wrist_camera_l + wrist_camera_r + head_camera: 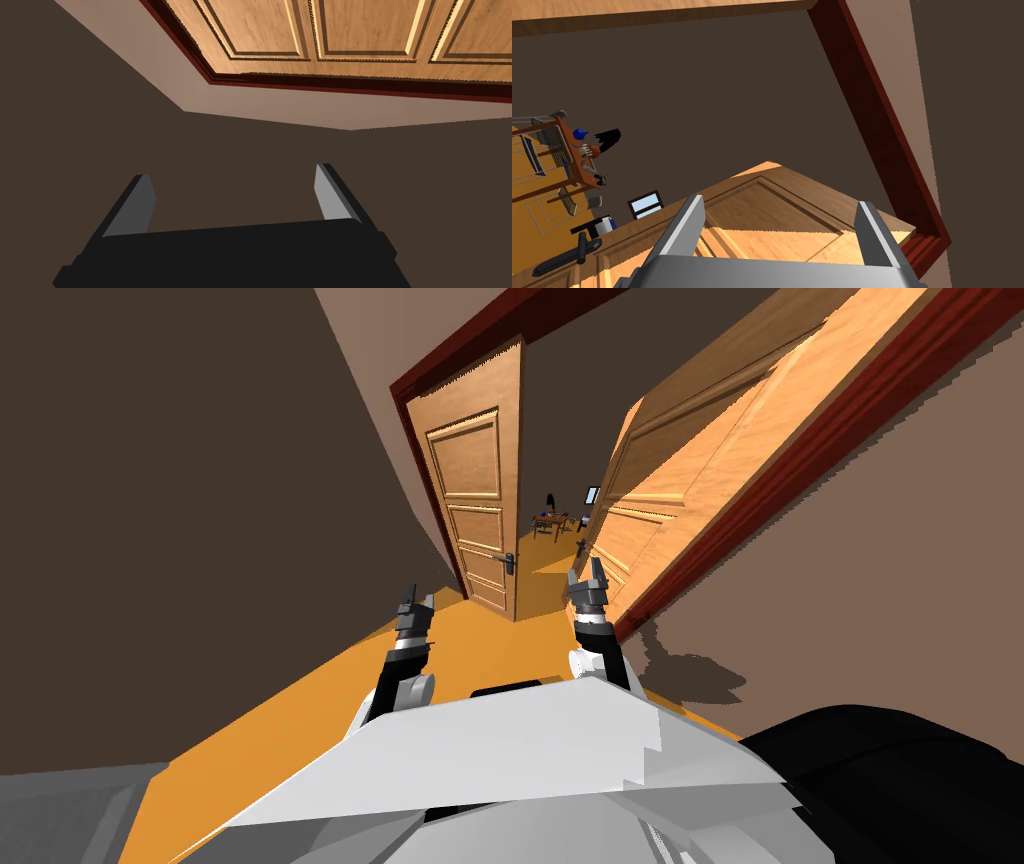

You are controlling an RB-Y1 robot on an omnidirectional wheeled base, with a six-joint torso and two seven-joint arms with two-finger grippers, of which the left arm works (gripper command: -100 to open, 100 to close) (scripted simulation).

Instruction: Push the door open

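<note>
Door leaf on your right stands swung partway open in its dark red frame. Your right jaws sit just beside its lower panel, spread wide with nothing between them. A second leaf with a dark handle stands open to the left. Your left jaws hover over the orange floor, also wide apart and empty.
</note>
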